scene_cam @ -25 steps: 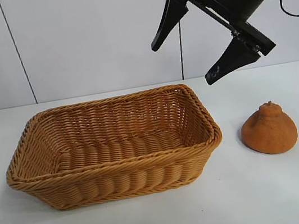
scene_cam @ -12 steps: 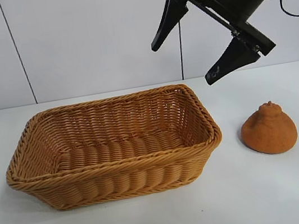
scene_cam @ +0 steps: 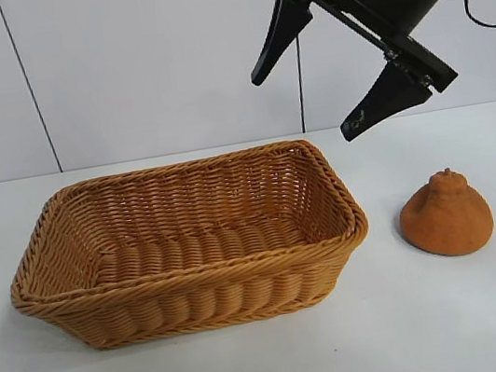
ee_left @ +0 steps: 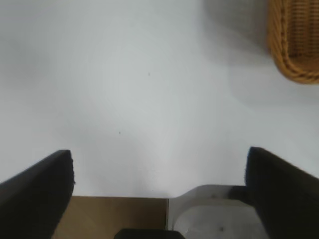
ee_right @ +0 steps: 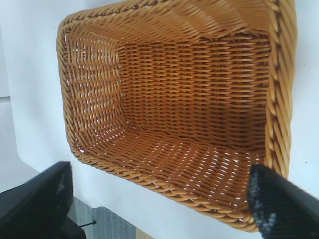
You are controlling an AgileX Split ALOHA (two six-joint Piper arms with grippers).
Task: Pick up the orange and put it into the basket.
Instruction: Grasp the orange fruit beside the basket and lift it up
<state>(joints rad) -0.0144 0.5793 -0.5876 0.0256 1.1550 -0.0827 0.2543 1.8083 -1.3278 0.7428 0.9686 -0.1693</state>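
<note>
A: Wicker basket (scene_cam: 186,243) sits mid-table on the white table (scene_cam: 257,364), nothing inside. What differs from a second back?

B: At the far left edge of the exterior view a black piece of the left arm was showing; now it's gone from that view. Basket, orange, right arm are unchanged.

A: Orange?

B: Orange (scene_cam: 446,214) sits on the table right of the basket, near it but not touching, nub up.

A: Right arm pose?

B: Right gripper (scene_cam: 306,90) hangs high above the basket's far right corner, tilted down and leftward, fingers spread wide, nothing between them. Its wrist view looks straight into the basket (ee_right: 189,99).

A: Left?

B: Left gripper (ee_left: 159,174) points down at bare table, fingers wide apart, holding nothing. A basket corner (ee_left: 294,40) shows at the frame edge, well away from the fingers.
</note>
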